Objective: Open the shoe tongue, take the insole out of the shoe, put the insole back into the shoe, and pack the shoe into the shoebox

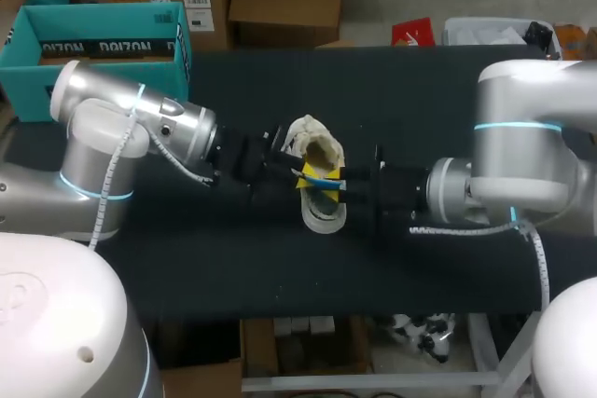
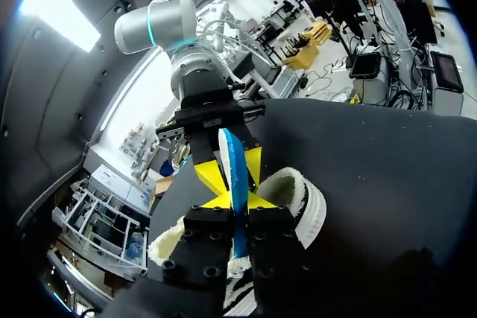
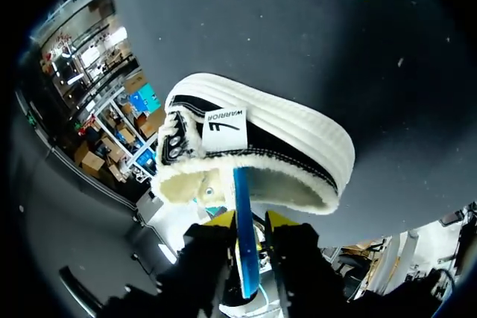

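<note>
The left arm [image 1: 140, 123] is covering the shoebox's [image 1: 103, 18] 5 o'clock corner; the shoe [image 3: 298, 139] is hiding the insole's [image 3: 243, 214] far end.

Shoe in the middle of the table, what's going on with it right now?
Both arms meet at the white shoe. The left gripper seems to pinch, and the right gripper is closing on, the blue insole, on edge at the shoe's opening. The teal shoebox sits at the far left; the shoe is not packed yet.
</note>
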`<action>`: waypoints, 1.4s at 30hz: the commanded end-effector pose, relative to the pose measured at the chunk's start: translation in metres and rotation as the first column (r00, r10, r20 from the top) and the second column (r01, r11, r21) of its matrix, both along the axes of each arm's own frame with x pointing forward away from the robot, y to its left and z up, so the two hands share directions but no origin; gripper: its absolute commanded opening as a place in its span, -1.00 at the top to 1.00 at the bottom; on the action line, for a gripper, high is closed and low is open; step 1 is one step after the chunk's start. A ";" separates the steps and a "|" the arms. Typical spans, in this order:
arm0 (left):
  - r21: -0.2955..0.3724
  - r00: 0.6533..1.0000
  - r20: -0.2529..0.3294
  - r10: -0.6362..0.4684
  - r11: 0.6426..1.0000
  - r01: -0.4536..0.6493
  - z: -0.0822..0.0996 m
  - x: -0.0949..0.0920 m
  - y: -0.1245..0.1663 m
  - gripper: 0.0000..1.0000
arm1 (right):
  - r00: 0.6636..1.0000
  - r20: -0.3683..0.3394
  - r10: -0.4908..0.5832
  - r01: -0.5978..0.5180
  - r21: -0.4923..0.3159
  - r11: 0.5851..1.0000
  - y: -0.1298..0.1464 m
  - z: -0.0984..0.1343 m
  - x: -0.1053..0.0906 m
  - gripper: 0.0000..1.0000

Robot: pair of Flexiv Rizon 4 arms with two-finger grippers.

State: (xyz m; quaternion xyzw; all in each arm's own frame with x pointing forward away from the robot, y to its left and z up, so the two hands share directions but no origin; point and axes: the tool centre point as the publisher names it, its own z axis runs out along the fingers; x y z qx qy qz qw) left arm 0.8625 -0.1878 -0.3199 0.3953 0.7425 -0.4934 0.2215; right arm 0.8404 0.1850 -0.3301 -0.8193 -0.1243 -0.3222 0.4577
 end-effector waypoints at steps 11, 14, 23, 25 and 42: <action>0.024 0.997 -0.008 0.077 0.997 -0.077 -0.013 0.007 0.002 1.00 | 1.000 -0.015 -0.017 0.017 -0.038 0.999 -0.001 -0.006 0.013 1.00; 0.026 0.996 -0.026 0.086 0.996 -0.086 -0.017 0.015 0.001 1.00 | 1.000 -0.023 -0.018 0.017 -0.036 0.999 -0.002 -0.013 0.022 1.00; 0.030 0.991 -0.079 0.106 0.994 -0.104 -0.025 0.029 0.000 1.00 | 0.998 -0.048 -0.033 0.032 -0.037 0.999 -0.006 -0.023 0.035 1.00; 0.028 0.990 -0.094 0.109 0.994 -0.106 -0.027 0.032 0.000 0.99 | 0.997 -0.058 -0.044 0.041 -0.043 0.998 -0.007 -0.025 0.036 1.00; 0.012 0.992 -0.077 0.095 0.995 -0.094 -0.017 0.019 0.003 1.00 | 0.995 -0.067 -0.077 0.073 -0.056 0.996 -0.010 -0.024 0.028 1.00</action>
